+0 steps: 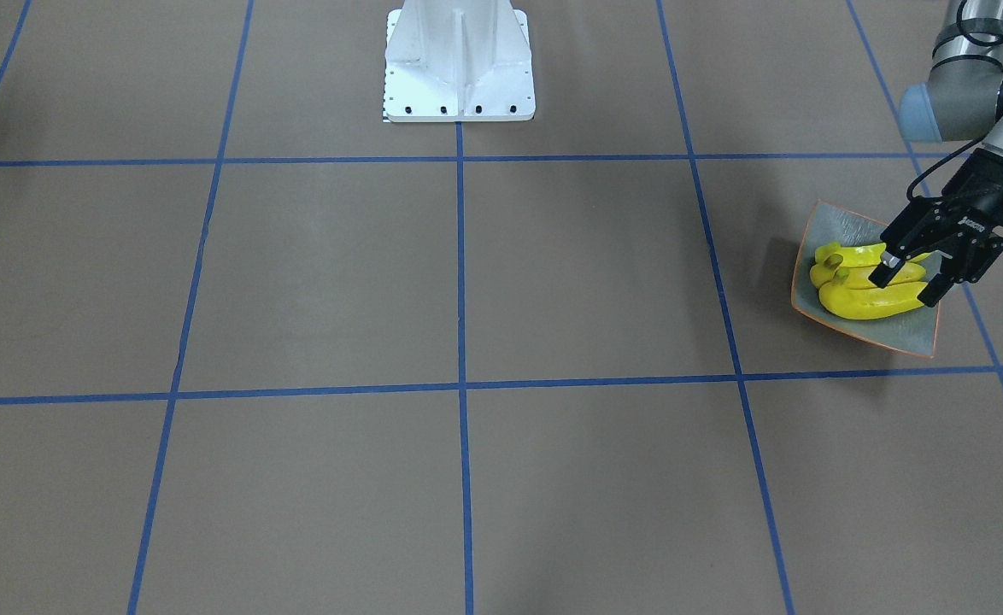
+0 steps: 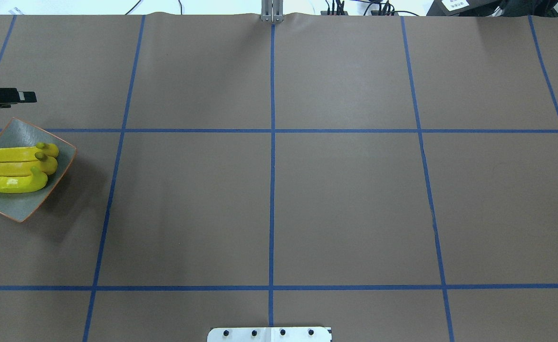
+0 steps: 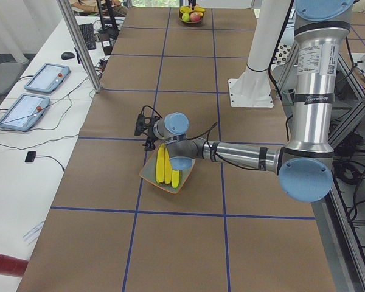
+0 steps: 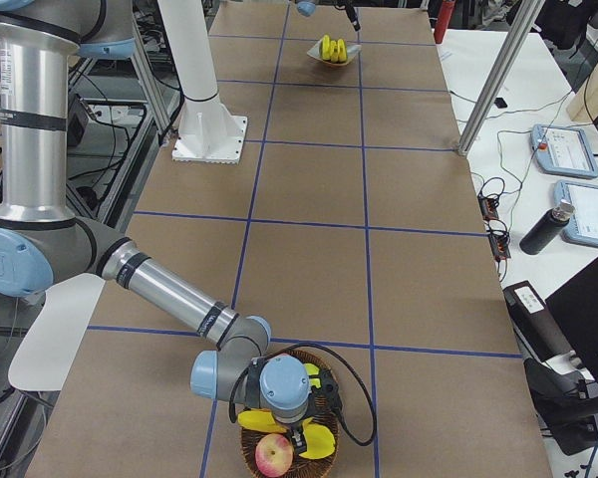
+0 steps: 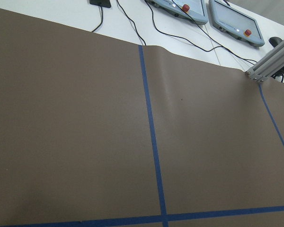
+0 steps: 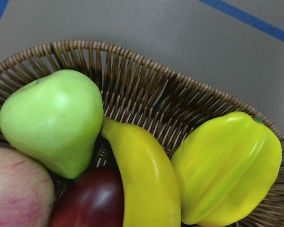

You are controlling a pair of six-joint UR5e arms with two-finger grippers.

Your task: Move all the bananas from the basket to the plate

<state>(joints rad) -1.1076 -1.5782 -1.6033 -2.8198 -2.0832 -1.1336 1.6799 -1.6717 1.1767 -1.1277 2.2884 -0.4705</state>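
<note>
1. Left gripper: raised off the table, fingers spread wide, nothing pinched between them.
2. Below it and slightly to the robot's side: the plate, tilted corner-on to the blue grid lines, lying flat on the table.
3. On that plate: three bananas side by side, touching one another, stem tips pointing toward the table's centre.
4. Ahead of the left gripper in the left wrist view: only brown table cover, blue tape lines and, past the table's edge, two tablets with red buttons.
5. Right gripper: well apart from the left, at the table's other end, low over the basket; fingers spread wide.
6. Directly beneath it: a fourth banana inside the basket, wedged between a green fruit and a yellow starfruit, touching both.
7. Farther to the green fruit's side: a pink-red apple and a dark red fruit, partly under the banana's edge.
</note>
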